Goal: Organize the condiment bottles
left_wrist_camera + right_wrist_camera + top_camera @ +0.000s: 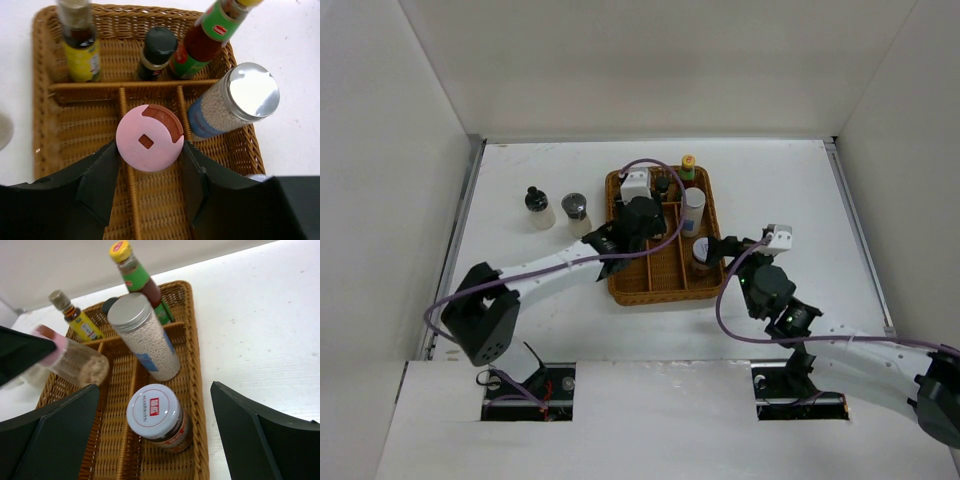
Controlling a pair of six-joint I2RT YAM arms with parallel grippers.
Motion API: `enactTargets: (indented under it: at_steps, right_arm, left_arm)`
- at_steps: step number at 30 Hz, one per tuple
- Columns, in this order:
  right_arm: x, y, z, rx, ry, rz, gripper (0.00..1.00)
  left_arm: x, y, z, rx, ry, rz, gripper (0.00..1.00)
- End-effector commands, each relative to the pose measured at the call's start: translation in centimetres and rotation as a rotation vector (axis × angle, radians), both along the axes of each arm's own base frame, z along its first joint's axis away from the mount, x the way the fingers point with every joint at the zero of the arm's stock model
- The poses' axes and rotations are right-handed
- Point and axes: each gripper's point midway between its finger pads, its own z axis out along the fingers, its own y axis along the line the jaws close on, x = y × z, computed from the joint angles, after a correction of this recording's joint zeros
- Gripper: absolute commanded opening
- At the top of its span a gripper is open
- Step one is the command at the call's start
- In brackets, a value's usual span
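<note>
The black fingers (97, 185) of the left claw (149, 150) are seen nearest, at the bottom edge of the left wrist view. Between them the pink-lidded jar (148, 138) is gripped, with one finger pressed against each side of its round lid. In the right wrist view the jar is shown tilted, its clear body mostly empty, with a little pale brown stuff at the bottom. Whether its base rests on anything cannot be told.

Beneath the claw the wicker tray (45, 115) is spread. The jar is placed over the divider between the tray's left and middle long compartments. Just to the right of the claw and a little ahead, the silver-lidded glass jar (240, 100) is stood in the right long compartment. Farther ahead, in the cross compartment at the tray's far end, three bottles are lined up. The yellow-labelled bottle (80, 45) is on the left, the small dark bottle (157, 52) is in the middle, and the green yellow-capped bottle (205, 35) is just beside it on the right.

The right claw (155, 386) is spread wide and is closed on nothing. Below the gap between its fingers the white-lidded jar (152, 412) is stood upright in the near end of the right long compartment. The silver-lidded glass jar is just beyond it.

Out on the surface (800, 200), well to the left of the left claw and apart from the tray, the black-capped white bottle (537, 208) and the grey-topped jar (577, 212) are stood side by side.
</note>
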Motion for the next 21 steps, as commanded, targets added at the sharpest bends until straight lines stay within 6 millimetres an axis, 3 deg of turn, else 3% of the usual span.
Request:
enactTargets:
  at_steps: [1,6,9,15,21]
  right_arm:
    - [0.2,-1.3,1.6,0.099,-0.049,-0.053,1.00]
    - [0.4,-0.8,1.5,0.094,-0.038,-0.036,1.00]
    - [0.4,-0.4,1.4,0.093,-0.032,-0.019,1.00]
    - [0.3,-0.9,1.7,0.106,-0.043,-0.028,1.00]
    - [0.3,-1.1,1.7,0.107,-0.044,-0.033,1.00]
  left_arm:
    - [1.9,-3.7,4.6,-0.105,-0.106,-0.061,0.27]
    - [4.1,-5.5,0.7,-0.006,-0.076,-0.055,0.27]
    - [5.2,-5.6,-0.7,0.045,-0.076,-0.029,0.27]
    - [5.9,-5.0,-1.7,0.100,-0.072,0.015,0.29]
    - [4.2,-3.5,-1.3,0.107,-0.076,0.035,0.27]
